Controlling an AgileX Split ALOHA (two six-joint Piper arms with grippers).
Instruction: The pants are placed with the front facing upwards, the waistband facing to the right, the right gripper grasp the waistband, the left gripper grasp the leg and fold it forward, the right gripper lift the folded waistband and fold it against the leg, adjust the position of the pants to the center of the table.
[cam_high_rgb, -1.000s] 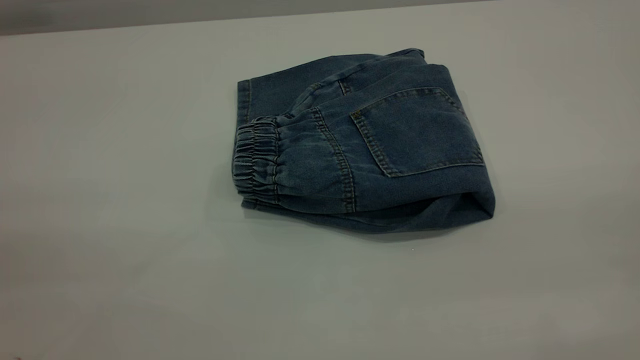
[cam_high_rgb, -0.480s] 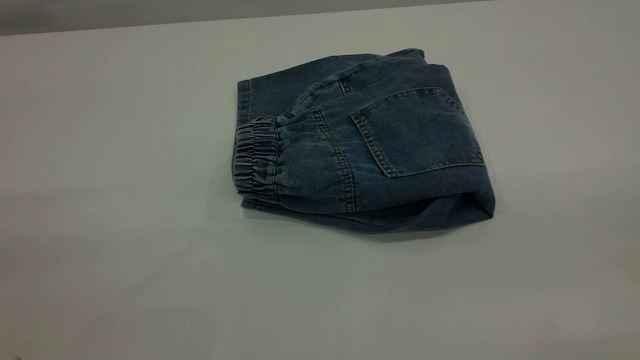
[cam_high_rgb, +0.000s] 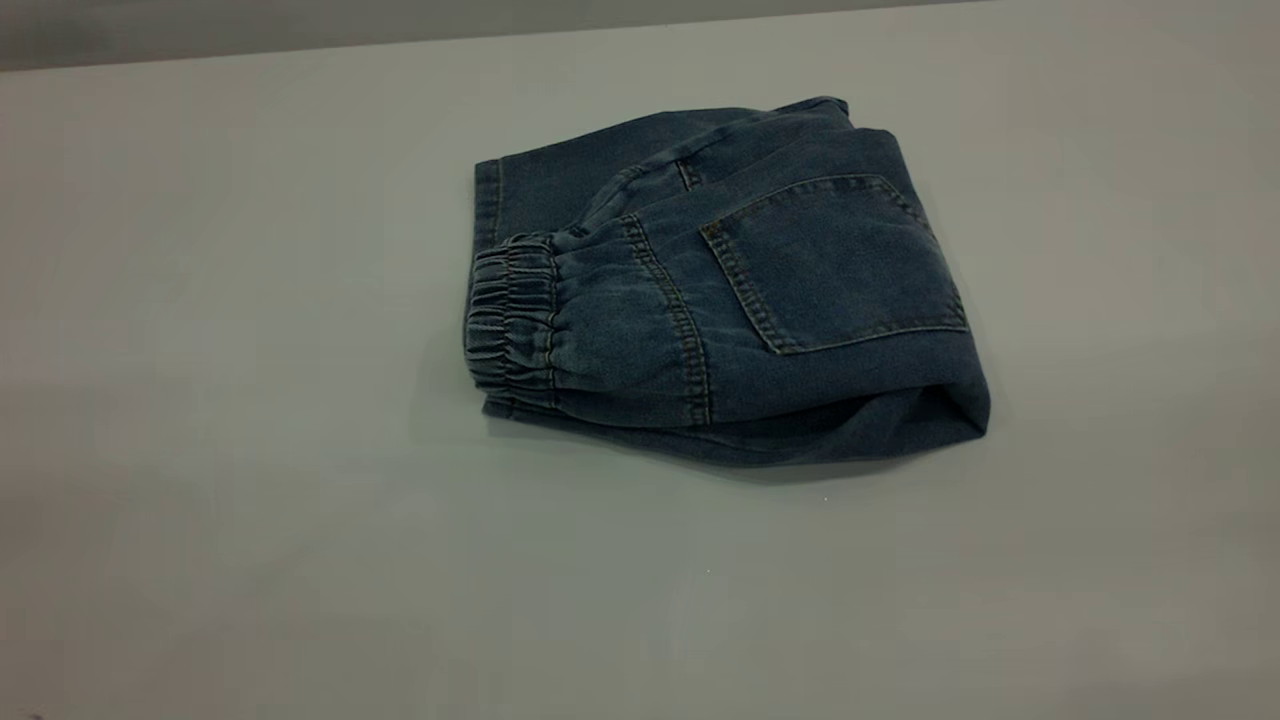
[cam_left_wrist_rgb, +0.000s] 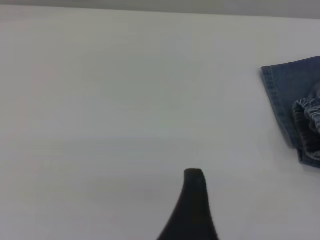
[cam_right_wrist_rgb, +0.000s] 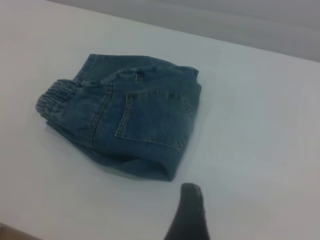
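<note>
Already your pants (cam_high_rgb: 720, 290) lie folded into a compact bundle near the middle of the desk (cam_high_rgb: 220, 400), waistband (cam_high_rgb: 510, 320) doubled back over the leg, back pocket (cam_high_rgb: 835, 260) up, so the folds look finished. Both grippers are clear of the denim; whether their fingers are open or closed, I cannot tell.

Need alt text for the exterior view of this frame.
Folded blue denim pants lie on the pale table, a patch back pocket facing up and the ruched waistband at the bundle's left end. No arm or gripper appears.
</note>
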